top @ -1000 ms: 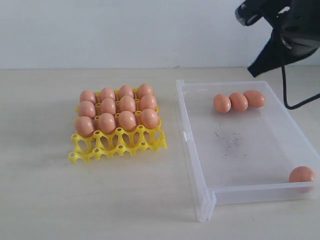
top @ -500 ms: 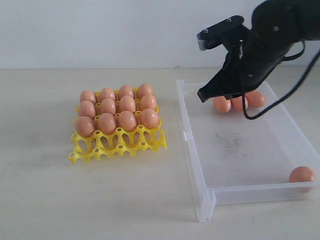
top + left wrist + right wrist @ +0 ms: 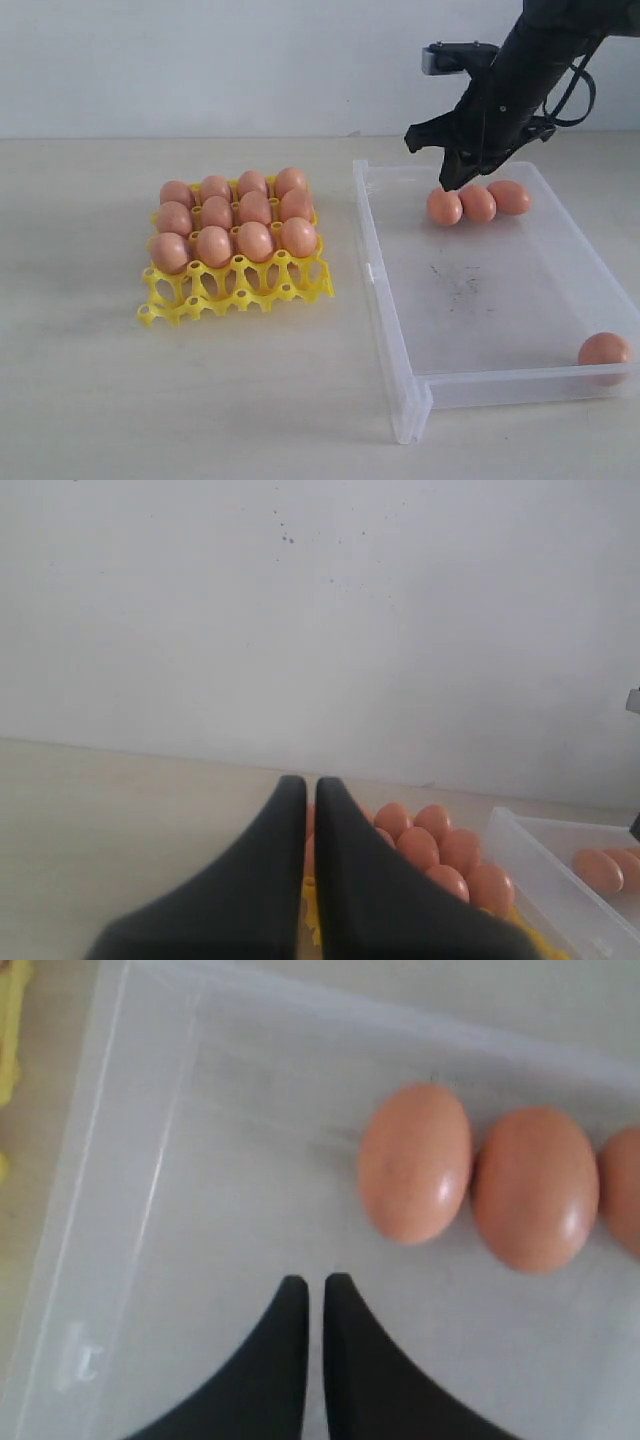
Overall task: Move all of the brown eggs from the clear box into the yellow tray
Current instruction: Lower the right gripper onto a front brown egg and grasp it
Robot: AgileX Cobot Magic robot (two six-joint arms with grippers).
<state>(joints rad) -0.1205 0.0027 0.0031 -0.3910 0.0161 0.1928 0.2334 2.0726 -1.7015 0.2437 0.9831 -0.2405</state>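
Exterior view: my right gripper [image 3: 447, 182] hangs just over the nearest of three brown eggs [image 3: 478, 202] lined up at the far end of the clear box [image 3: 500, 310]. A fourth egg [image 3: 604, 348] lies in its near right corner. Twelve more sit in the yellow tray [image 3: 240, 287], left of the box.

Left wrist view: the left gripper [image 3: 310, 782] has its jaws pressed together, empty.

Right wrist view: the picture is blurry, but the jaws look closed, holding nothing, above the box floor.
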